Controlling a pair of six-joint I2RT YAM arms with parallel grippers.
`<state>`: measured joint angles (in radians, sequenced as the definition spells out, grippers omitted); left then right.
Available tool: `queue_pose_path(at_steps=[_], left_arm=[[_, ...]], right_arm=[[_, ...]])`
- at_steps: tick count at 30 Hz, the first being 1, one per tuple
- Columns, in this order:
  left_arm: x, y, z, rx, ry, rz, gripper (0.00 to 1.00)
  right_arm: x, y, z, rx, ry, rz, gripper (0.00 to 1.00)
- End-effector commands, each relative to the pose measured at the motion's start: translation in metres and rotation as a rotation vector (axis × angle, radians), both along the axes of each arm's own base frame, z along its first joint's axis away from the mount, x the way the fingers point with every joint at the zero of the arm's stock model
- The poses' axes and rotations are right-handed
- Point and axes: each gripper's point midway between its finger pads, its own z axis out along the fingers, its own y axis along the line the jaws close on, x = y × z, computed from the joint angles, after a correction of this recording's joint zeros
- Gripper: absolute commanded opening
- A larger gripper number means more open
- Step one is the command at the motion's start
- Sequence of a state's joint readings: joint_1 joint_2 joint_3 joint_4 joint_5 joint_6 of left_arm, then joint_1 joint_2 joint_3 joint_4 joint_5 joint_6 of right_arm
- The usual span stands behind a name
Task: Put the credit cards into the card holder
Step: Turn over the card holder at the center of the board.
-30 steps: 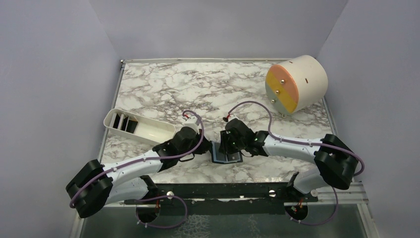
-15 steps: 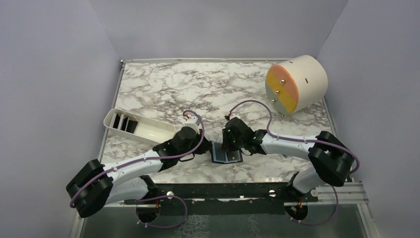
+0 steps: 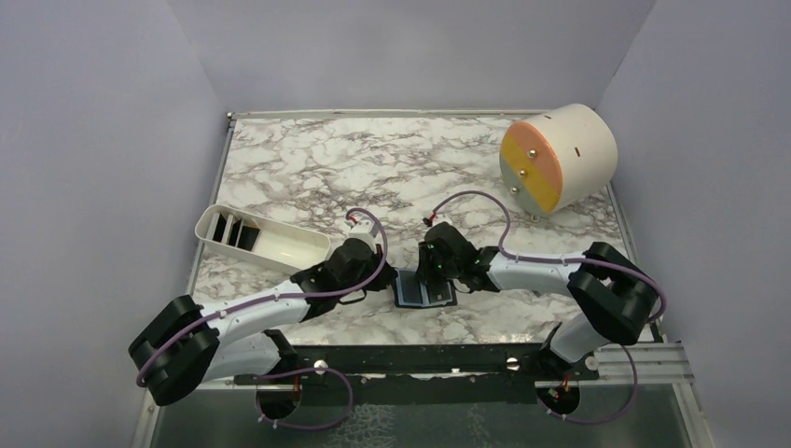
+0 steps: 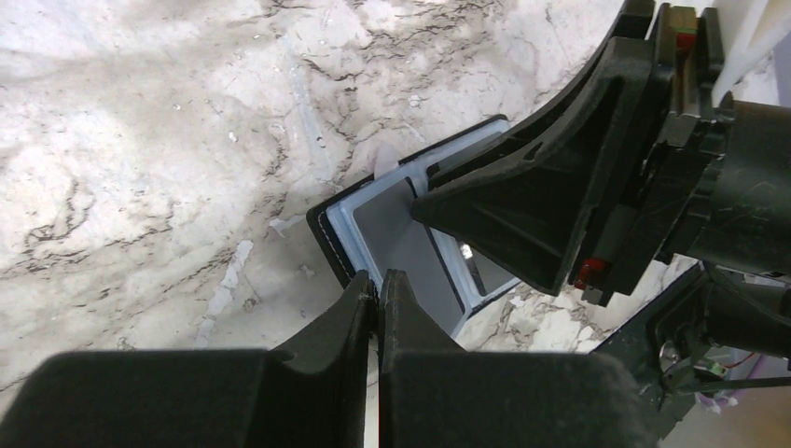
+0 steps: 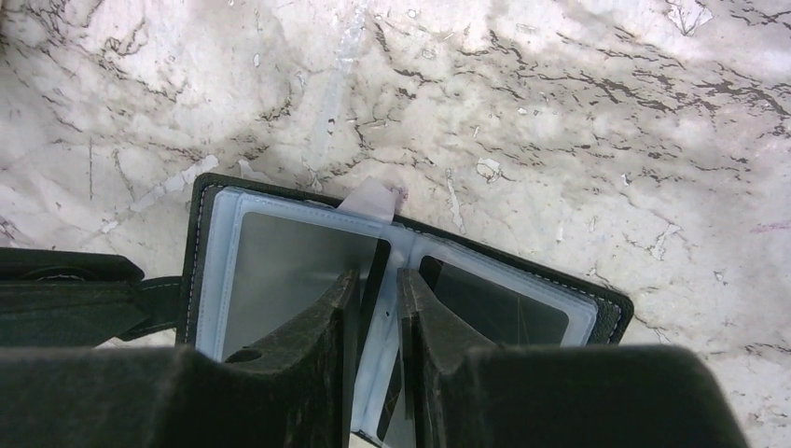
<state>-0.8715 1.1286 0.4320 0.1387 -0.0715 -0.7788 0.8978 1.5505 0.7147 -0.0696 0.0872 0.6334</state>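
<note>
The table [image 3: 308, 159] has a white top with grey marble veining. A white oblong tray [image 3: 294, 245] lies on it at the left, set at an angle. The card holder [image 3: 424, 294] lies open and flat near the centre, toward the near edge. A white drum [image 3: 583, 140] rests on its side at the far right corner.

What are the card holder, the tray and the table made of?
The card holder looks like matte black leather or fake leather, with stitching along its edge. Its inside pockets look like shiny clear plastic. The tray is probably smooth white plastic, a little glossy. The table looks like marble, white with grey veins, but it could be a printed surface.
</note>
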Motion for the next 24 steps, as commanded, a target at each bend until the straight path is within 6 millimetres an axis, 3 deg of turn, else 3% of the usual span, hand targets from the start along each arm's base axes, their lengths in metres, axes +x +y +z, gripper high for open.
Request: queue_pose_path(at_steps=[1, 5, 11, 14, 19, 24], left_arm=[[0.016, 0.007, 0.006, 0.036, -0.036, 0.050, 0.01], [0.017, 0.010, 0.010, 0.036, -0.023, 0.063, 0.18], [0.012, -0.007, 0.037, -0.069, -0.018, 0.023, 0.41], [0.010, -0.014, 0.040, -0.092, 0.003, -0.001, 0.45], [0.006, -0.020, 0.021, -0.074, 0.051, -0.027, 0.49], [0.003, -0.028, 0.007, -0.097, 0.086, -0.051, 0.52]], right_arm=[[-0.014, -0.017, -0.030, -0.058, 0.070, -0.008, 0.22], [-0.016, -0.019, -0.030, -0.053, 0.074, -0.008, 0.21], [-0.017, -0.017, -0.022, -0.028, 0.068, -0.014, 0.21], [-0.014, -0.013, -0.009, -0.008, 0.051, -0.009, 0.21], [-0.012, -0.007, 0.014, 0.022, 0.033, 0.008, 0.21], [-0.014, -0.012, 0.018, 0.020, 0.032, -0.002, 0.20]])
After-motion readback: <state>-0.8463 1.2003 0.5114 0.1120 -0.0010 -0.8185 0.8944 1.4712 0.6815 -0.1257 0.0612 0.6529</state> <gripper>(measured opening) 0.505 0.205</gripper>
